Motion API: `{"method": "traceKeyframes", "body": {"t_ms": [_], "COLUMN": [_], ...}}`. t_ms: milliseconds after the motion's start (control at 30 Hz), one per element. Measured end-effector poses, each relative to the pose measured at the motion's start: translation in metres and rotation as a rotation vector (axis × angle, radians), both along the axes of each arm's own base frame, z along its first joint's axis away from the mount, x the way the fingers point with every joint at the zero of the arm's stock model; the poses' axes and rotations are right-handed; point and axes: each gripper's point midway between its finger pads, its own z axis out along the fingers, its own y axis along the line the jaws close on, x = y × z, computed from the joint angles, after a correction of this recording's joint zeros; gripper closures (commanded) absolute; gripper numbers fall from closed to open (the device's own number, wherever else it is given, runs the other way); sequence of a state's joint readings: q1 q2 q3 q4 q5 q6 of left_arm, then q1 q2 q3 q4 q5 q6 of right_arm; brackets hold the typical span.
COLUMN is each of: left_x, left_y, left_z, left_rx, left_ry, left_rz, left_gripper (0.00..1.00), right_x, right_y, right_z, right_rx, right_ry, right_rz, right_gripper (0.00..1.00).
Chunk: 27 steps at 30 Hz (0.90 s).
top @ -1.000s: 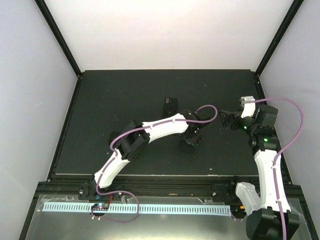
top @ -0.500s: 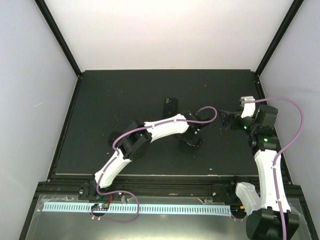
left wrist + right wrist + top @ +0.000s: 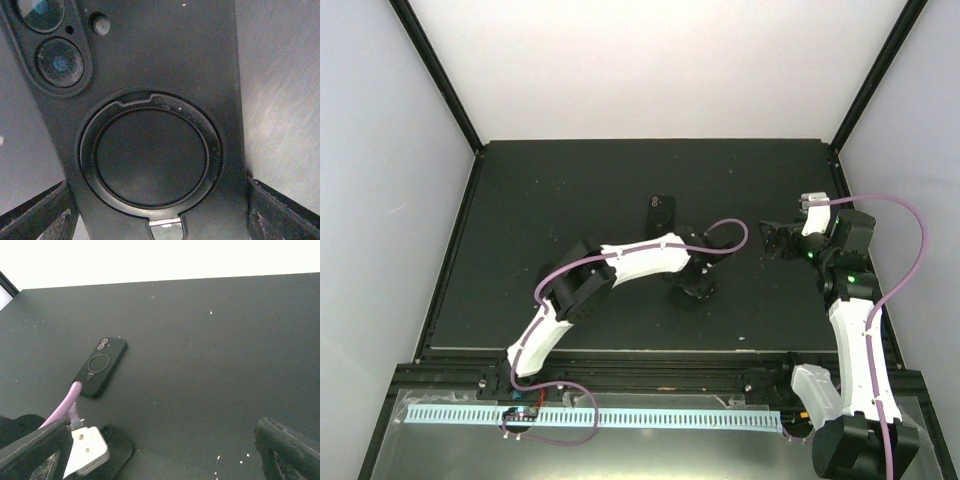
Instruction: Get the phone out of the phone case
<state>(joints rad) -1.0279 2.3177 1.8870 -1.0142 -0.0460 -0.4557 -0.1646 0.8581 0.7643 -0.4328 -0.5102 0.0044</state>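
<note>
A black phone case [image 3: 150, 100] with a round ring holder and two camera lenses fills the left wrist view, back side up. My left gripper [image 3: 157, 210] grips its two long edges, one finger on each side. From above, the left gripper [image 3: 692, 288] sits low over this case [image 3: 680, 298] at the table's middle. A second black cased phone [image 3: 660, 210] with the same ring lies flat farther back and also shows in the right wrist view [image 3: 100, 366]. My right gripper [image 3: 772, 240] hovers to the right, open and empty [image 3: 162, 450].
The black table [image 3: 570, 190] ends at a raised frame on all sides but the far one. A purple cable [image 3: 720, 235] loops off the left wrist between the two grippers. White walls stand behind and beside the table.
My left gripper has shifted a little left and toward the near edge, and the case under it has moved with it. The right arm has not moved.
</note>
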Motion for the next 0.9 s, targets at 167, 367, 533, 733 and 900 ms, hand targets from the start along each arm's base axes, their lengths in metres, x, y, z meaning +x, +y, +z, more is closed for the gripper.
{"method": "traceKeyframes", "body": {"t_ms": [167,367,533,733,900], "left_x": [-0.027,-0.073,-0.086,-0.064,-0.05], "left_y": [0.041,0.111,0.14,0.12,0.104], "left_z": [-0.001,0.0,0.002,0.012,0.006], "left_rx": [0.041,0.131,0.182,0.124,0.101], "left_ry": [0.031,0.114,0.171,0.152,0.157], "left_rz": [-0.038,-0.086,-0.121,-0.146,-0.151], "left_gripper": [0.28,0.06,0.01,0.01,0.02], "right_x": [0.0,0.0,0.0,0.001,0.001], "right_y": [0.0,0.0,0.001,0.001,0.001], "right_z": [0.0,0.0,0.0,-0.002,-0.002], "right_rx": [-0.002,-0.002,0.001,0.002,0.0], "right_ry": [0.0,-0.001,0.001,0.006,0.006], "right_rz": [0.001,0.002,0.006,0.006,0.006], "right_gripper": [0.0,0.0,0.0,0.0,0.0]}}
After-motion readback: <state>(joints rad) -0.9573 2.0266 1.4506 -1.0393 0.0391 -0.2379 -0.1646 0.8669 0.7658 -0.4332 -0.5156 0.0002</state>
